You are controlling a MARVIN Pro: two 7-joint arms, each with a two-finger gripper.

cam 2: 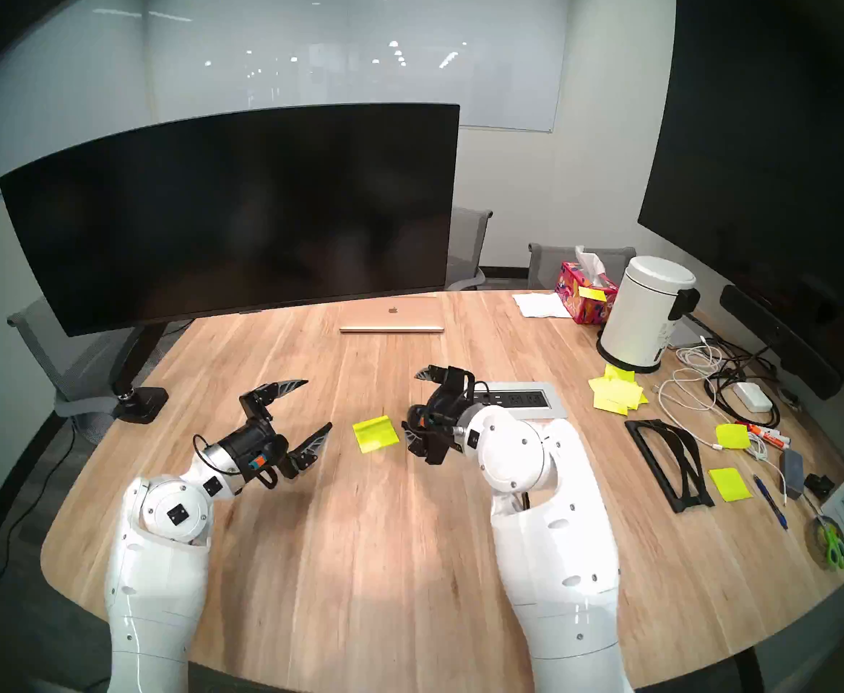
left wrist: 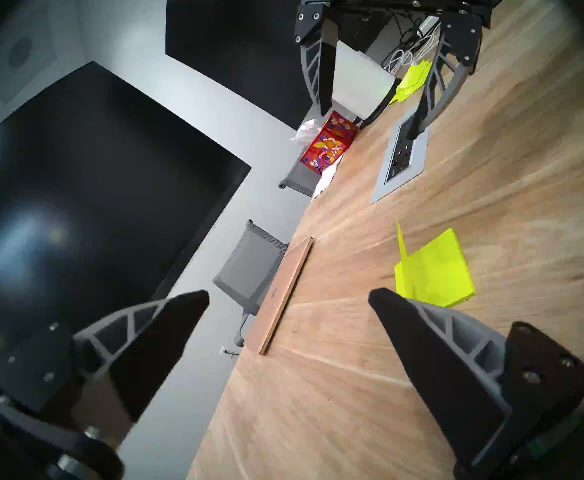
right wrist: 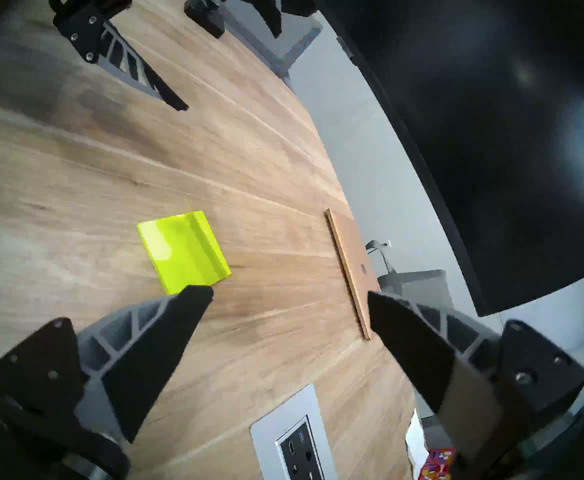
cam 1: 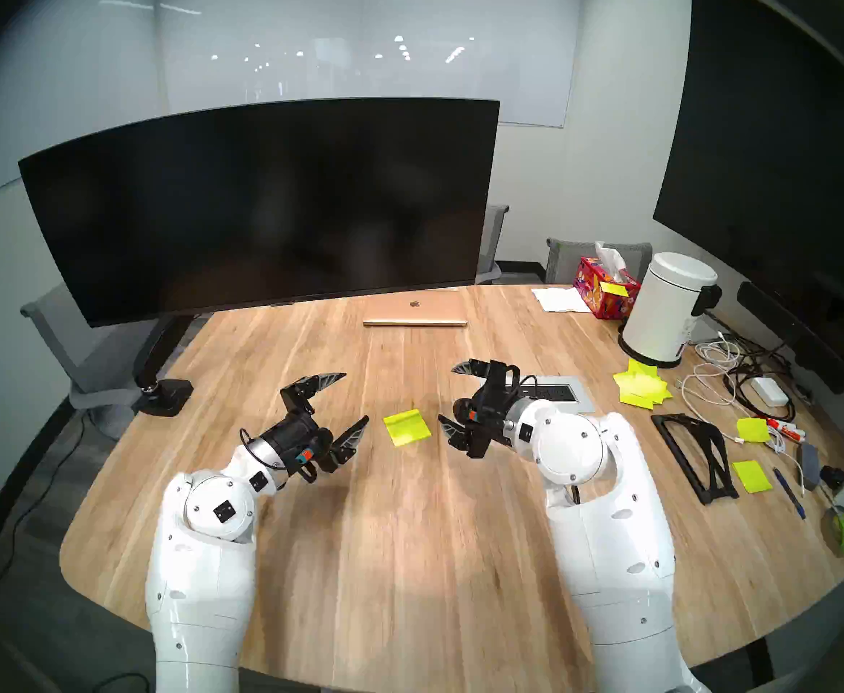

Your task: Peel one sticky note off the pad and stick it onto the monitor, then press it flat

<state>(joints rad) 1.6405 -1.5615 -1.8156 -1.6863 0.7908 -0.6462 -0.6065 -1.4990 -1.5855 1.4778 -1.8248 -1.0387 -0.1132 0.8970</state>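
Both claws, left gripper (cam 1: 345,399) and right gripper (cam 1: 452,394), gape empty beside the pad (cam 1: 407,427); I should pinch its curled top sheet gently.

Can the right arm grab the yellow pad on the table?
Probably yes. The right gripper is open beside the pad, with only bare table between them and nothing in the way.

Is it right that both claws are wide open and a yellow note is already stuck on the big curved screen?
Not quite. The curved monitor is bare in the head view. The pad lies on the table between the open left gripper and right gripper.
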